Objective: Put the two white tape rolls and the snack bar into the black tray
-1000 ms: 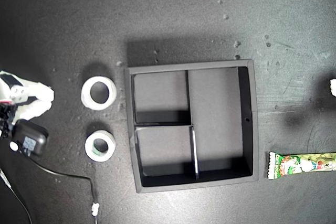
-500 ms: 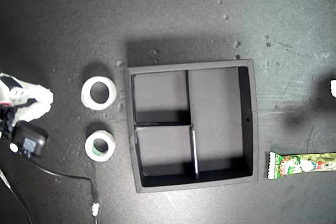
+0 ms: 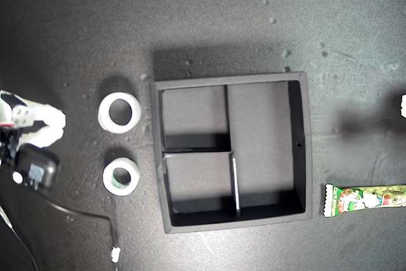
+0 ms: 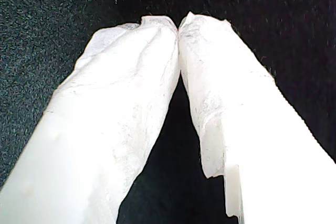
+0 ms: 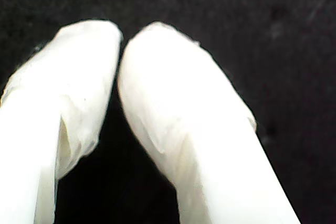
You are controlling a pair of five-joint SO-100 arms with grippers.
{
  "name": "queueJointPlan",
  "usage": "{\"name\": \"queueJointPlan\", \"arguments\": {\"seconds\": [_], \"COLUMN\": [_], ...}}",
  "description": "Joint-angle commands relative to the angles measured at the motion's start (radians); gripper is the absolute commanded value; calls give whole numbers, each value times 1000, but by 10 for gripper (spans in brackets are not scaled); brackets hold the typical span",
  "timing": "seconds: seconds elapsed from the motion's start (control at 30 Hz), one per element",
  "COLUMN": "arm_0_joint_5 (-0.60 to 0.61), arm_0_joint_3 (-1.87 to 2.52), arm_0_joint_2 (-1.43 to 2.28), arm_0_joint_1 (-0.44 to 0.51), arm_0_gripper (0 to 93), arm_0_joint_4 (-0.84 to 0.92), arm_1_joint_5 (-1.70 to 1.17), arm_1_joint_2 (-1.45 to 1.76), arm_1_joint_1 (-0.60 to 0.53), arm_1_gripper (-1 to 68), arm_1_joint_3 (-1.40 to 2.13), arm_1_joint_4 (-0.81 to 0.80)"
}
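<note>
The black tray [image 3: 229, 80] lies in the middle of the exterior view with all three compartments bare. Off its left side sit two white tape rolls, the wider one [image 3: 119, 112] above the one with a greenish core [image 3: 121, 177]. The snack bar [image 3: 365, 199] lies at the exterior view's lower right, running off the edge. An arm with white fingers [image 3: 43, 124] stands at the exterior view's left edge, apart from the rolls. My first gripper [image 4: 178, 24] is shut, tips touching, over dark mat. My second gripper [image 5: 121, 40] is shut on nothing too.
A black cable [image 3: 82, 211] trails from the arm at the exterior view's left toward the bottom edge. A sliver of white arm part [image 3: 403, 105] shows at the exterior view's right edge. The dark mat carries small crumbs above the tray.
The arm at the exterior view's left has barely moved. The shadow near the right edge has moved a little. Rolls, bar and tray stay put.
</note>
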Motion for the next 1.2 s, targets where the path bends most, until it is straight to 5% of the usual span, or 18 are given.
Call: {"name": "queueJointPlan", "arguments": {"seconds": [0.0,0.23,0.7,1.17], "arm_0_joint_5": [175,393,545,538], "arm_0_joint_3": [44,-196,-649,-821], "arm_0_joint_2": [44,49,-1015,-1318], "arm_0_joint_1": [-25,-166,-32,-48], "arm_0_gripper": [0,268,231,209], "arm_0_joint_4": [-147,-218,-379,-324], "arm_1_joint_5": [26,-89,-244,-244], "arm_1_joint_2": [-3,-3,-3,-3], "arm_1_joint_1": [2,-15,-26,-18], "arm_1_gripper": [-3,-3,-3,-3], "arm_1_joint_3": [12,12,12,12], "arm_1_joint_4": [-49,-109,-77,-72]}}
